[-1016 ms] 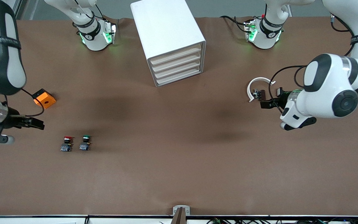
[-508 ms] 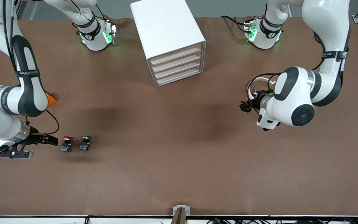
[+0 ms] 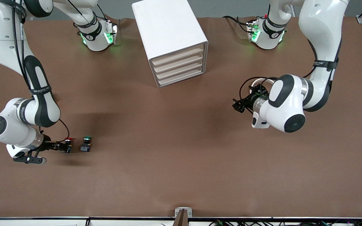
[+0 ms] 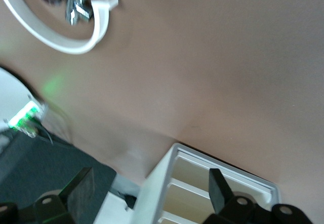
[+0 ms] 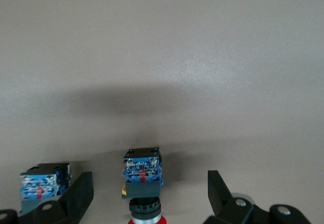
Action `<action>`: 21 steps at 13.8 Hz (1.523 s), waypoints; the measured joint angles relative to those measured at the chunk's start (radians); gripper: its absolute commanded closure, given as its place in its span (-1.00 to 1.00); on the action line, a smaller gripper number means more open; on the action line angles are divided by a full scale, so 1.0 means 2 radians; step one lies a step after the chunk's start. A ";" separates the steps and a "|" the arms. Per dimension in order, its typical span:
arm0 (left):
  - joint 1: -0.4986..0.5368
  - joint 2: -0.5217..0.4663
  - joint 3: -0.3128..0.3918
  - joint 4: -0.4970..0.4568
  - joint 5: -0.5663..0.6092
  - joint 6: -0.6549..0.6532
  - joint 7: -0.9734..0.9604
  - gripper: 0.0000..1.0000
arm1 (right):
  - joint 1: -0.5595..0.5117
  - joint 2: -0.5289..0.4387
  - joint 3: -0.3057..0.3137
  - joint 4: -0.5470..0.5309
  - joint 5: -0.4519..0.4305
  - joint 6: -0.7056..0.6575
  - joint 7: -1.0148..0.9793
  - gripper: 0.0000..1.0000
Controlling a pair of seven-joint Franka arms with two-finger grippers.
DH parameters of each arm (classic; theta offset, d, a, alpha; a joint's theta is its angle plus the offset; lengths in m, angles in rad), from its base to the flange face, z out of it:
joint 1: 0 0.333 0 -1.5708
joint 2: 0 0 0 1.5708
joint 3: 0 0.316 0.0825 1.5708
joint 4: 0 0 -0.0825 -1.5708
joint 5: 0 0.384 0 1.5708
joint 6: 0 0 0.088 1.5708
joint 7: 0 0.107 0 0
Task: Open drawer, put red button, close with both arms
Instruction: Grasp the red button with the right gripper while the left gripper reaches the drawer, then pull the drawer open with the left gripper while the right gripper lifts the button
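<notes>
- Landmark: white cabinet (image 3: 170, 39), farthest from the front camera, mid-table between the two arm bases; its four cream drawer fronts face the camera at a slant.
- Drawer (image 3: 178, 64): all four look shut, fronts flush with the cabinet. Left wrist view shows the cabinet's front corner with stacked fronts (image 4: 202, 186).
- Red button (image 3: 68, 143): on the table, much nearer the front camera than the cabinet and well toward the right arm's end. Red cap visible, dark body partly hidden by the gripper.
- Green button (image 3: 86, 144): just beside the red button, on the side toward the cabinet, not touching it.
- Right gripper (image 3: 62, 146): low at the red button, fingers spread wide. Right wrist view shows the button (image 5: 144, 183) between the two fingers (image 5: 81, 196) with gaps both sides, no contact; the green button's blue body (image 5: 43, 183) lies outside one finger.
- Left gripper (image 3: 238, 105): over bare table toward the left arm's end, nearer the front camera than the cabinet, fingers (image 4: 81, 191) wide apart, holding nothing.
- White curved ring piece (image 4: 66, 29) with a small metal part on the table near the left gripper, mostly hidden by the arm in the front view.
</notes>
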 measured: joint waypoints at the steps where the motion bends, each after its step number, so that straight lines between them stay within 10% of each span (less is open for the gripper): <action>1: 0.000 0.007 -0.002 0.000 -0.009 0.000 -0.026 -1.00 | 0.000 0.004 0.000 0.000 0.000 0.001 -0.002 -1.00; 19: 0.007 0.127 -0.047 0.023 -0.143 -0.105 -0.477 -1.00 | 0.000 0.025 0.012 -0.004 0.004 0.006 -0.008 -1.00; 21: 0.006 0.133 -0.047 0.023 -0.164 -0.124 -0.506 -1.00 | -0.001 0.025 0.011 -0.006 0.004 0.006 -0.008 0.14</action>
